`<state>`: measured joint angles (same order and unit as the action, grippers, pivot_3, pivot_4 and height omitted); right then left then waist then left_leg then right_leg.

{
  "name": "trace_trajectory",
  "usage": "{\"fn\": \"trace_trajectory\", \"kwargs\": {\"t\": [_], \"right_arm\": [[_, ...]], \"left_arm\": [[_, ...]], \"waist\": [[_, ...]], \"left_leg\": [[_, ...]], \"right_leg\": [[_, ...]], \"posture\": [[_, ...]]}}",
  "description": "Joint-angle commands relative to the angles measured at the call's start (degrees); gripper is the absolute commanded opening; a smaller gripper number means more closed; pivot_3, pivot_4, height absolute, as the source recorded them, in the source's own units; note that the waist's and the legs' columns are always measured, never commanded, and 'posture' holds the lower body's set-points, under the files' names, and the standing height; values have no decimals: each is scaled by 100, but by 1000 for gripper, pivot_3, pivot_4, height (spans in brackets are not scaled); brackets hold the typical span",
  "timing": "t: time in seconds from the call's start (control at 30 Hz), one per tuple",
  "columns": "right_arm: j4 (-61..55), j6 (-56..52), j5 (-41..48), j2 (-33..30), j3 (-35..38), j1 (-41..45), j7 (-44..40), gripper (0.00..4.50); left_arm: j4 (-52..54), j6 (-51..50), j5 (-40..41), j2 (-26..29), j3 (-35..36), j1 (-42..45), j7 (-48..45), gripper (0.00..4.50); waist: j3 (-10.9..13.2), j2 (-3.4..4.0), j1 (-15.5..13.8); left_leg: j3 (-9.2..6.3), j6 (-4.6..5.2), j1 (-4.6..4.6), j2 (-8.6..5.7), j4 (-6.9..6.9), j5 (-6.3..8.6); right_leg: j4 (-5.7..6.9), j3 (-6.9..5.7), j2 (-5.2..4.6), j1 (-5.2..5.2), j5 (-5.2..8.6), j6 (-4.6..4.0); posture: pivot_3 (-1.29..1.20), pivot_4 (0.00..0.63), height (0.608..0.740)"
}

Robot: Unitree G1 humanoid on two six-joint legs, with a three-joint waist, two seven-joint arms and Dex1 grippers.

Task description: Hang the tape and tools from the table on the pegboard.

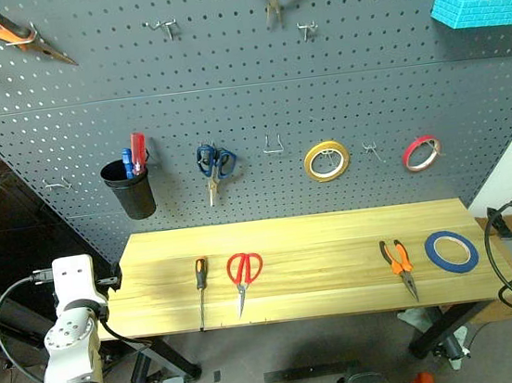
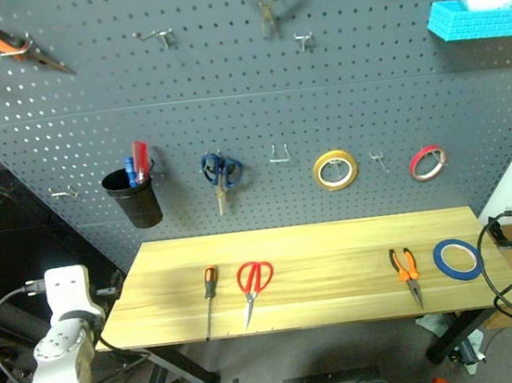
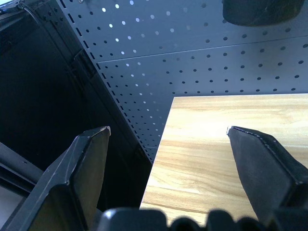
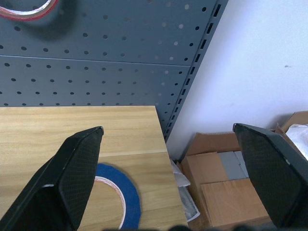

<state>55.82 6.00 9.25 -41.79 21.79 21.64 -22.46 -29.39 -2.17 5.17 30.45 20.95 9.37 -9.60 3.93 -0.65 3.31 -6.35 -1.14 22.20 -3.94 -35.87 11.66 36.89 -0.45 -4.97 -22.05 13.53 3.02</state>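
You had nothing hung yet, as far as the pictures showed: all four pieces lay flat on the table [image 1: 321,267], and the pegboard [image 1: 255,107] carried only its own stock, with one bare hook [image 1: 272,146] between the blue-handled scissors [image 1: 214,164] and the yellow tape ring [image 1: 326,160] and another hook [image 1: 372,150] just before the red tape ring [image 1: 420,153]. Starting at your left, the left gripper [image 3: 168,139] was held off the table's left end with its jaws spread wide and nothing between them, only the table corner and the dark gap beside it ahead. The screwdriver [image 1: 201,287] lay nearest that end, well apart from those jaws, with the red-handled scissors [image 1: 244,275] just beside it, blades pointing toward you. Farther right came the pliers [image 1: 398,263], then the blue tape [image 1: 451,251] near the table's right end. Your right gripper [image 4: 168,134] was likewise wide and empty, held off that end; the tape sat low and toward its left finger [image 4: 72,168], ahead of the jaws but not between them. By my reading, the whole job was still to do.
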Motion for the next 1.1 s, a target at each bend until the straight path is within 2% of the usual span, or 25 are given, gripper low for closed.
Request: {"fn": "trace_trajectory", "kwargs": {"t": [0.03, 0.3, 0.5, 0.57, 0.63, 0.67, 0.7, 0.77, 0.87, 0.97, 1.0, 1.1], "right_arm": [[-104, 170, 60, -106, 54, 139, -20, 4500], [-396, 182, 22, -46, -86, -66, -201, 4500], [-1694, -660, 213, 217, -290, -545, -605, 4500], [-2245, -1102, 241, 277, -387, -749, -670, 4500], [-2755, -1694, 322, 372, -434, -873, -647, 4500], [-2866, -1871, 338, 416, -436, -867, -610, 4500], [-3057, -2027, 319, 455, -458, -906, -539, 4500], [-3172, -2342, 273, 504, -545, -880, -480, 4500], [-3030, -2652, 73, 453, -837, -730, -585, 4500], [-2805, -2924, -90, 373, -1122, -460, -723, 4500], [-2772, -3019, -92, 374, -1142, -381, -719, 4500], [-1993, -3139, -261, 274, -1372, 202, -931, 4500]], "left_arm": [[215, 115, -85, 181, -33, 79, -13, 4184], [551, -166, 126, 30, -4, -40, -189, 4184], [1878, -1119, 111, -201, -524, -135, -390, 4184], [2332, -1379, 29, -261, -780, -118, -445, 4184], [2822, -1681, 34, -319, -1180, -73, -679, 4184], [3026, -1783, 25, -354, -1452, -48, -861, 4184], [3214, -1811, 12, -309, -1646, -76, -1064, 4184], [3521, -2031, 33, -291, -1983, -52, -1351, 4184], [3737, -2164, 69, -266, -2518, 240, -1869, 4184], [3954, -2736, 645, -323, -2845, 659, -2689, 4184], [4018, -2776, 719, -274, -2904, 722, -2883, 4184], [4247, -2716, 944, -319, -3492, 1199, -3732, 4184]], "waist": [[0, 0, 1], [0, -1, 1], [55, -16, -1], [164, -17, -1], [258, -15, -2], [360, -11, -2], [404, -8, 1], [564, -2, 5], [778, -16, 17], [941, -20, 45], [1002, -26, 62], [1091, -29, 115]], "left_leg": [[0, 0, 0, 0, 0, 0], [0, 0, 0, 0, 0, 0], [-3, 1, 2, 1, -2, 1], [1, -2, 0, 7, -7, 3], [19, -12, 6, 26, -9, 8], [24, -10, 9, 32, -11, 8], [31, -12, 10, 40, -14, 9], [54, 3, 32, 51, -17, -1], [65, 5, 50, 57, -11, -1], [76, 10, 87, 57, -10, 2], [84, 16, 88, 55, -10, 6], [101, 25, 131, 53, -15, 11]], "right_leg": [[0, 0, 0, 0, 0, 0], [0, 0, 0, 0, 0, 0], [1, 1, -2, 1, 3, -3], [3, 0, -5, 8, 4, -5], [5, -5, -7, 6, 4, -6], [5, -6, -7, 6, 4, -6], [7, -3, -16, 7, 5, -7], [11, -3, -8, -14, 4, -8], [6, -5, -7, -31, 8, -13], [7, -7, -1, -70, 10, -12], [7, -3, -3, -73, -4, 11], [7, 2, -6, -120, -21, -4]], "posture": [[-67, 0, 740], [-73, 3, 740], [-100, 88, 740], [-113, 114, 740], [-143, 169, 740], [-143, 169, 740], [-159, 208, 740], [-174, 238, 740], [-183, 268, 740], [-188, 291, 740], [-188, 309, 740], [-181, 324, 740]]}}
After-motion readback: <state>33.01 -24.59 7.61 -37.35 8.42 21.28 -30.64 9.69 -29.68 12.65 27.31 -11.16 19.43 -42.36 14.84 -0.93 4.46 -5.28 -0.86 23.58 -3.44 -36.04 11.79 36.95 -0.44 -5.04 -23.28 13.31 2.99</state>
